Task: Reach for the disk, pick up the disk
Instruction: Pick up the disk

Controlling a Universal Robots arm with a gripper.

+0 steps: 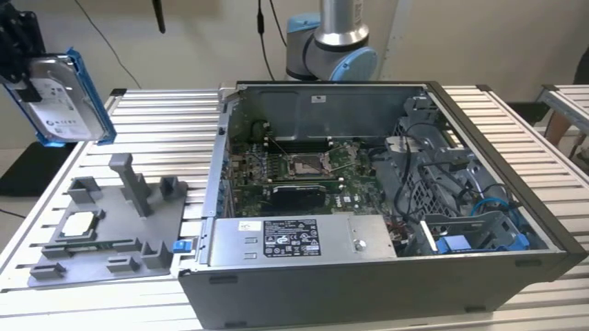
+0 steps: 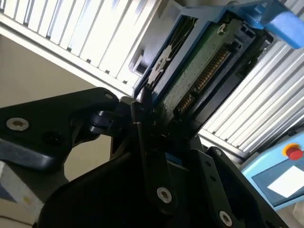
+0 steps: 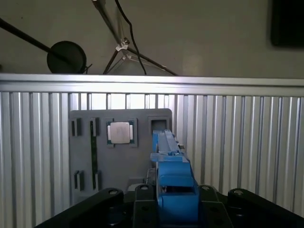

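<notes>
Gripper (image 1: pixel 21 69): one, clamped on the disk's upper end
Disk (image 1: pixel 63 96): one, held on edge in the air, at 10 o'clock from the case in the exterior view
Fixture plate (image 1: pixel 110 238): one, grey, on the bench (image 1: pixel 165 124), at 6 o'clock from the disk
Chip (image 1: pixel 76 224): one, seated on the plate
Computer case (image 1: pixel 368 289): one, open

At the upper left of the exterior view, the disk (image 1: pixel 63 96) was silver with a white label and a bright blue frame. Its circuit board (image 2: pixel 199 71) was green. The claw (image 3: pixel 173 192) was black. The tabletop (image 1: pixel 156 117) was pale silver with ribbed stripes. Lower left, the tray (image 1: pixel 110 234) was flat grey and the chip (image 1: pixel 76 224) silver-white. The computer case (image 1: pixel 368 289) was dark grey, with a green motherboard (image 1: pixel 294 186) and blue cables (image 1: pixel 487 207).
</notes>
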